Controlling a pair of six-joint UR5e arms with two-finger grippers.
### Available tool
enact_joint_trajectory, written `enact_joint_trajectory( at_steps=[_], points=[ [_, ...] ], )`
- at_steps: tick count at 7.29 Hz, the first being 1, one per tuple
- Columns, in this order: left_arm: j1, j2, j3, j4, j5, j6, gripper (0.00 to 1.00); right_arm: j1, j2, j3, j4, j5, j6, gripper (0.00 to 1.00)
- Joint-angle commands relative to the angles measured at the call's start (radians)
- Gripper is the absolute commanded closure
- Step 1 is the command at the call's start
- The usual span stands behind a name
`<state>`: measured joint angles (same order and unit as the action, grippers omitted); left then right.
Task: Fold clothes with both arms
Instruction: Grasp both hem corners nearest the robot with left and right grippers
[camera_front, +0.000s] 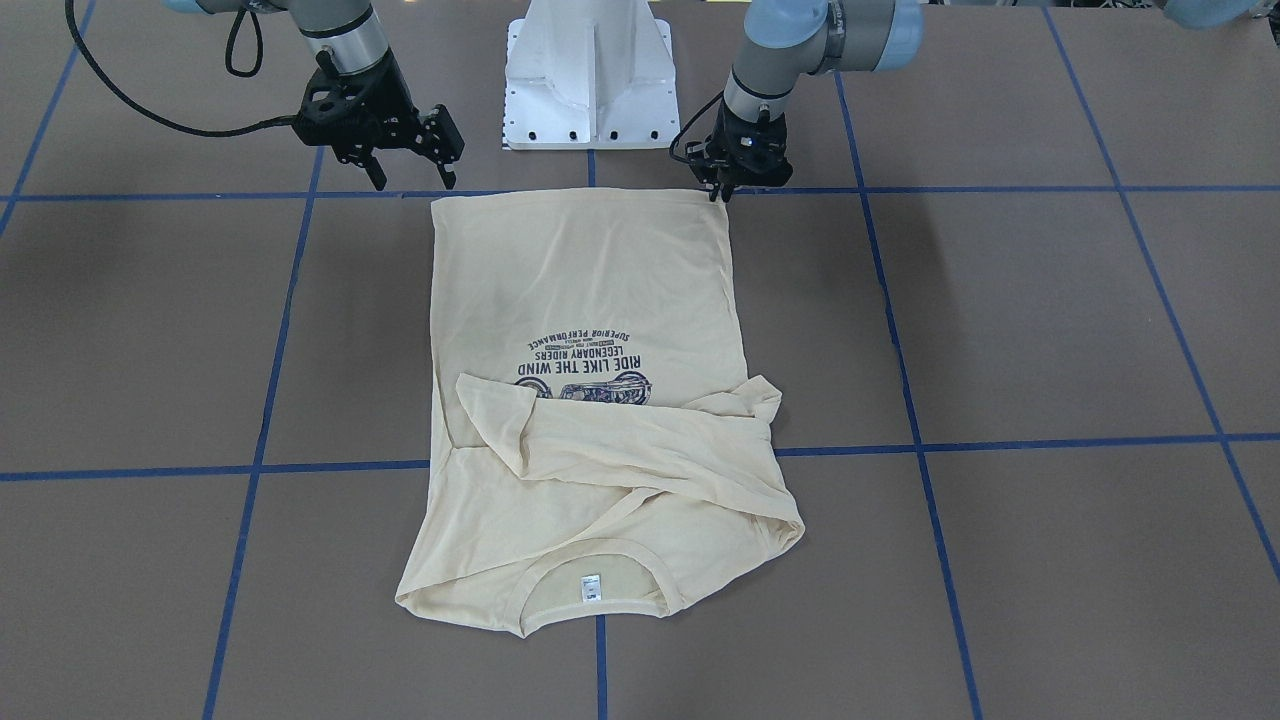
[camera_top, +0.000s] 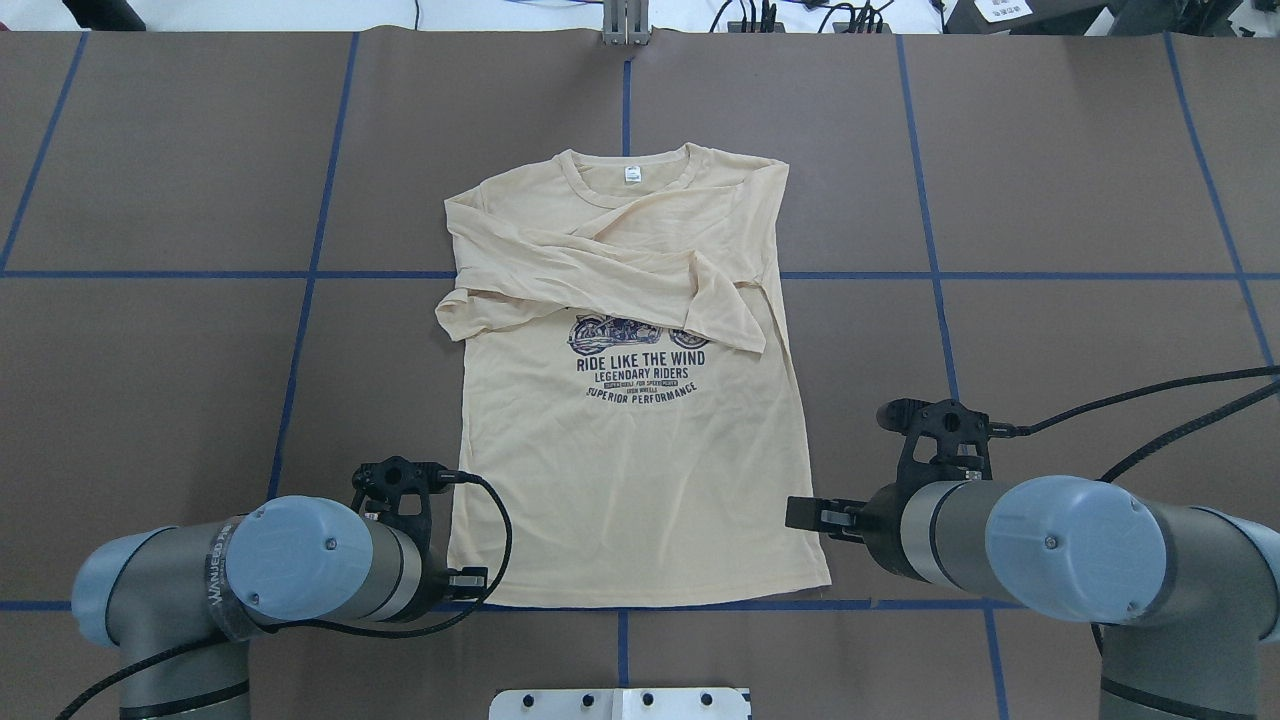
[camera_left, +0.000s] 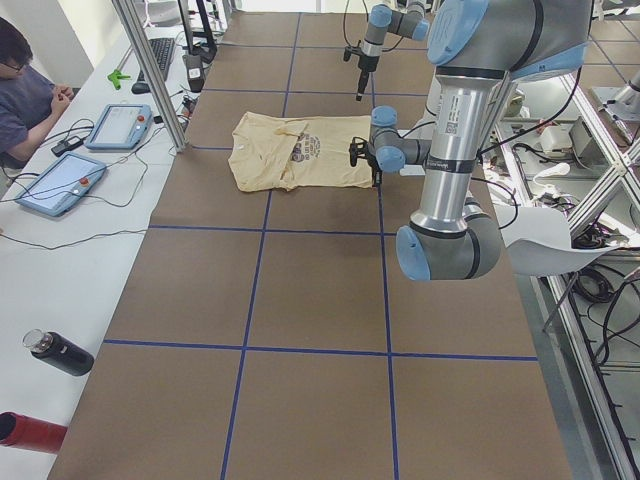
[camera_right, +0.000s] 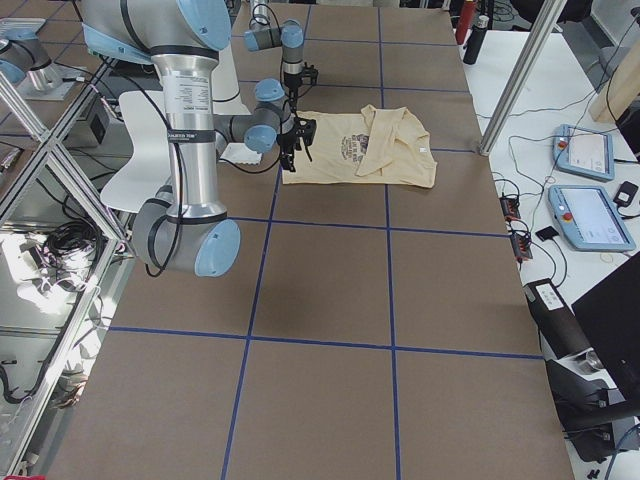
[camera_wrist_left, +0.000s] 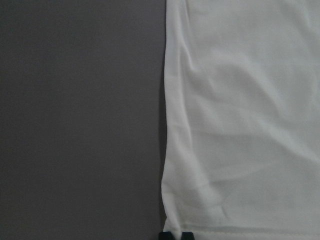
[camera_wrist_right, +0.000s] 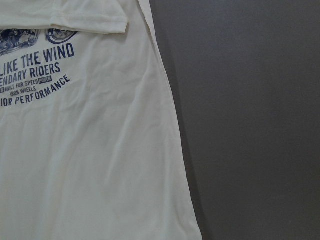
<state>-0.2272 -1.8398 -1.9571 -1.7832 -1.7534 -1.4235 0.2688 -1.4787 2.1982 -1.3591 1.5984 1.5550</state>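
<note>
The cream-yellow shirt (camera_front: 580, 290) lies flat and face up, its hem toward the robot's base and its neck label (camera_front: 591, 588) at the far end. Both sleeves are folded across the chest, partly covering the navy print (camera_top: 640, 370). My left gripper (camera_front: 720, 192) is down at one hem corner, its fingertips (camera_wrist_left: 176, 235) nearly closed on the cloth edge. My right gripper (camera_front: 413, 180) hovers just above the other hem corner, jaws wide apart and holding nothing. The right wrist view shows the shirt's side edge (camera_wrist_right: 170, 125) from higher up, with no fingers in it.
The white base mount (camera_front: 588, 80) stands just behind the hem. Blue tape lines (camera_front: 280, 330) grid the brown table. In the exterior left view a person (camera_left: 25, 90) sits beside tablets (camera_left: 115, 125), and a dark bottle (camera_left: 60, 352) stands on the side bench.
</note>
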Motion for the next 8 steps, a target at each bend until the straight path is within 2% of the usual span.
enact_joint_trajectory(
  at_steps=[1,3,4,5,6,7,8],
  points=[
    [-0.004,0.004,-0.003,0.001,0.0,0.002,1.0,-0.009,0.0,-0.002,-0.002,0.0,0.0,0.0],
    [-0.003,0.001,-0.012,0.001,-0.002,0.008,1.0,-0.066,-0.003,-0.03,-0.006,-0.081,0.008,0.01],
    [-0.003,0.001,-0.014,0.001,-0.003,0.008,1.0,-0.107,-0.003,-0.056,-0.005,-0.137,0.061,0.09],
    [-0.003,-0.001,-0.014,0.001,-0.005,0.008,1.0,-0.138,0.0,-0.067,-0.005,-0.174,0.078,0.22],
    [-0.001,-0.001,-0.014,0.001,-0.006,0.008,1.0,-0.149,0.002,-0.078,-0.005,-0.181,0.079,0.31],
    [-0.001,-0.003,-0.014,0.001,-0.006,0.008,1.0,-0.157,0.008,-0.09,-0.005,-0.181,0.08,0.38],
    [0.0,-0.001,-0.014,0.001,-0.008,0.008,1.0,-0.169,0.006,-0.095,-0.005,-0.198,0.08,0.39]
  ],
)
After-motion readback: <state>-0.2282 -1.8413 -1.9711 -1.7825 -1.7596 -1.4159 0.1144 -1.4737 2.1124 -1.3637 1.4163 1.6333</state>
